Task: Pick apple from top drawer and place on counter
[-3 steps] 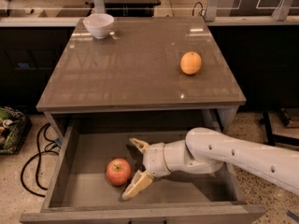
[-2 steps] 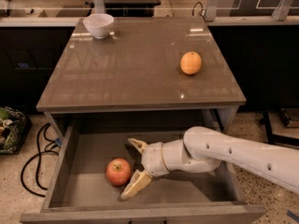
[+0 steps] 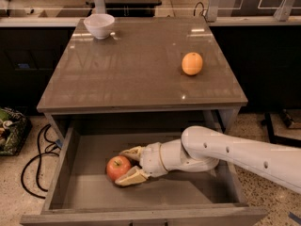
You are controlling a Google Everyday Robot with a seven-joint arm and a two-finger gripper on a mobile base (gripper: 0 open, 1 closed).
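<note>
The small red apple (image 3: 115,167) lies on the floor of the open top drawer (image 3: 70,192), left of its middle. My gripper (image 3: 123,167) reaches in from the right on its white arm. Its two tan fingers (image 3: 133,176) lie at the apple's upper and lower sides, closing on it. The apple still rests on the drawer floor. The glossy grey-brown counter (image 3: 131,74) is directly above the drawer.
An orange fruit (image 3: 192,63) sits on the counter's right side. A white bowl (image 3: 99,25) stands at its back left corner. Black cables (image 3: 40,154) and a bag (image 3: 7,131) lie on the floor to the left of the drawer.
My gripper has moved left onto the apple, and its fingers have narrowed from a wide spread toward the apple's width. The orange and the bowl have not moved.
</note>
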